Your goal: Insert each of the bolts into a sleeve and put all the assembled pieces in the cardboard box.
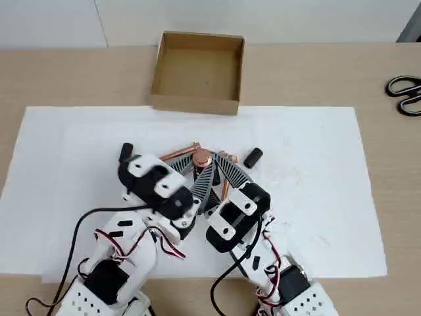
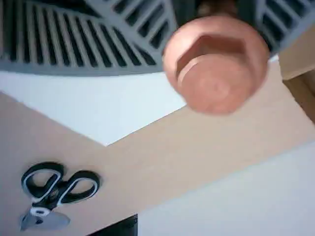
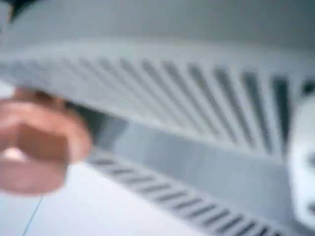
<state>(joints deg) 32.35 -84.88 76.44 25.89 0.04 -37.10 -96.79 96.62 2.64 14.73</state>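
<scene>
Copper bolt between left tool and right tool.
Either grip: cannot tell; black sleeve beside right tool.

Dead centre on the white sheet: left claw and right claw tip to tip, copper bolt right at the meeting point, head up. Black sleeve lying just beside the right claw, second sleeve close by the left arm. Beyond the sheet, open box. Scissors far right on the tabletop.
</scene>
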